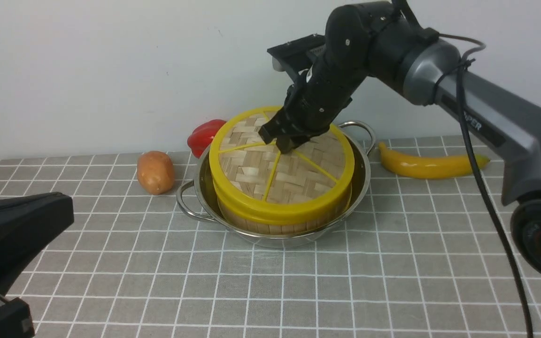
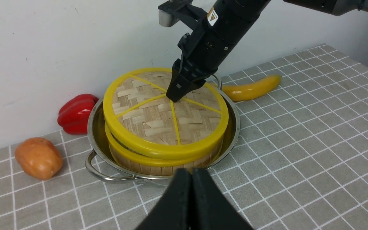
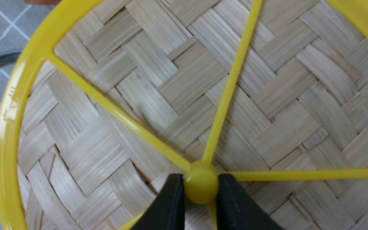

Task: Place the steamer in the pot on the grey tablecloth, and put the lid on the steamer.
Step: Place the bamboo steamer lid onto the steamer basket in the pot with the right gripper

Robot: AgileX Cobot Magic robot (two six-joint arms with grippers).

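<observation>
Front, left wrist and right wrist views. A wide, shallow stainless-steel pot (image 1: 363, 165) with two looped wire handles stands on the grey tablecloth (image 1: 392, 272), gridded with thin white lines, that covers the bench. The round bamboo steamer (image 1: 280, 228), with an upright wooden wall and yellow rims, sits inside the pot. The flat woven bamboo lid (image 1: 294, 180), with a yellow rim and yellow spokes, lies on top of the steamer. In the left wrist view a thin gap shows under the lid's rim on the left, so it may not be fully seated.

The right hand (image 1: 283, 143) reaches down from the far right and pinches the lid's small yellow centre knob (image 3: 201, 186) between its black fingers (image 3: 171, 204). The left hand (image 2: 192, 174) hangs at the near left, fingers pressed together on nothing, apart from the pot.

Far left of the pot lie a red bell pepper (image 1: 204, 136) and an orange-brown potato (image 1: 156, 171). A yellow banana (image 1: 430, 165) lies to the right.
</observation>
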